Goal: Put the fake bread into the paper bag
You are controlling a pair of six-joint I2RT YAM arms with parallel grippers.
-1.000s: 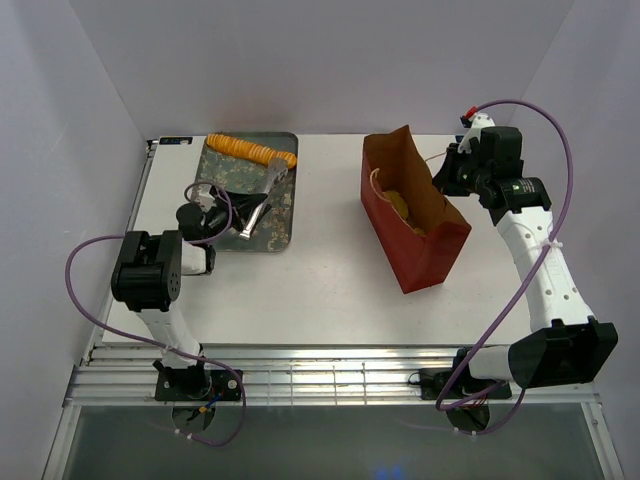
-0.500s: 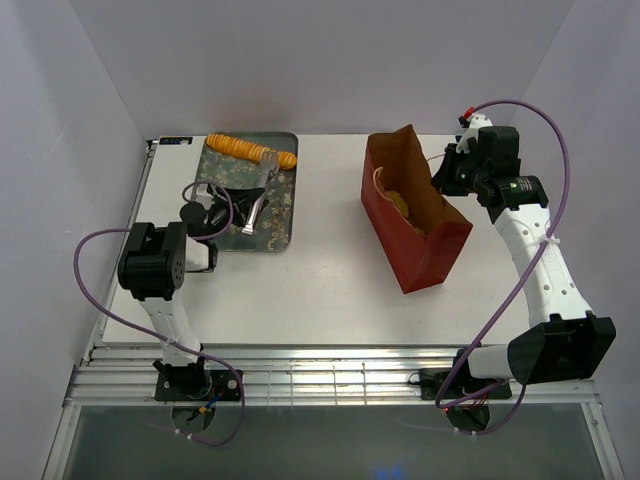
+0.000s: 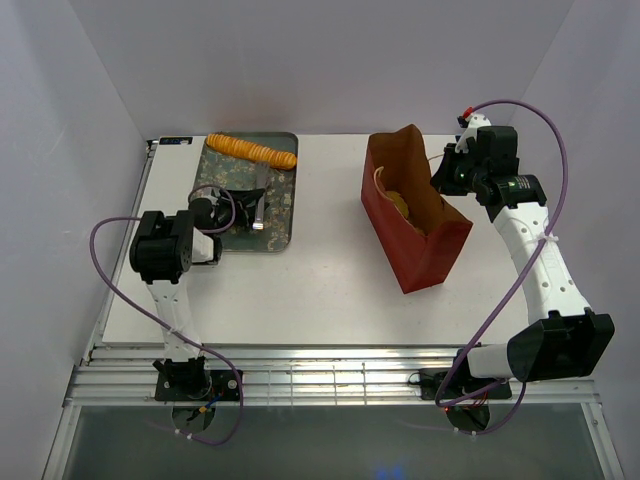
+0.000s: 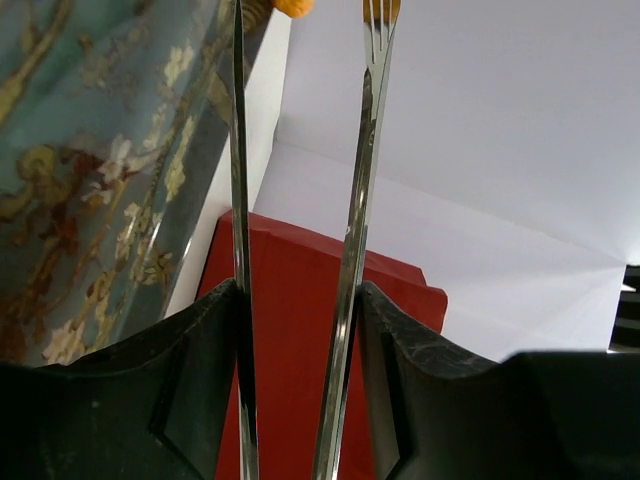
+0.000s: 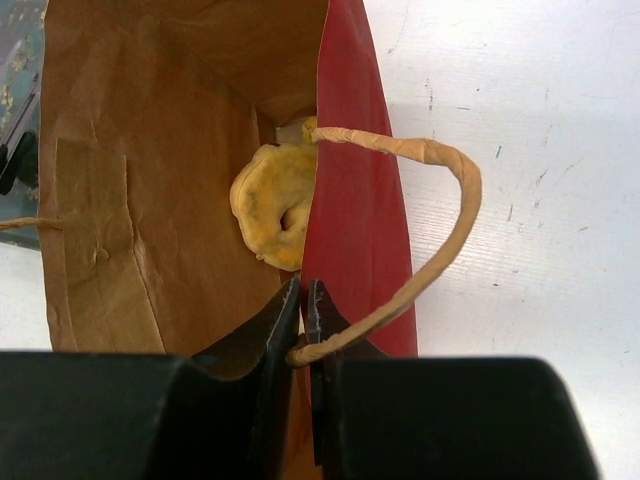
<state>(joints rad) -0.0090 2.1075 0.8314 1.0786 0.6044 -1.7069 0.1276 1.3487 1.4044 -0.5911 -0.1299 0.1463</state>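
left fingers [image 4: 205, 370] clamped on the tongs [image 4: 352, 200], one pad outside each blade. blades apart, nothing between them. over the last second this arm has swung in and rolled its wrist. in the top view the tongs slanted up to the loaf before; now they sit short over the middle of the tray [image 3: 283, 235]. wrist view shows a bit of orange by the tips; touching or not, i cannot tell. i read this as re-aiming, not a pick yet.

right side of the tabletop [image 3: 320, 290]: bag [image 3: 425, 250] open, barely shifted. right fingers [image 5: 285, 330] together, pinching its right-hand rim by the handle [image 5: 455, 190], holding the mouth open as before. one ring-shaped piece [image 5: 270, 205] already lies inside.

farthest: loaf [image 3: 252, 150] along the tray's far edge, same place as a second ago. it has not moved, so it is the piece left to bag.
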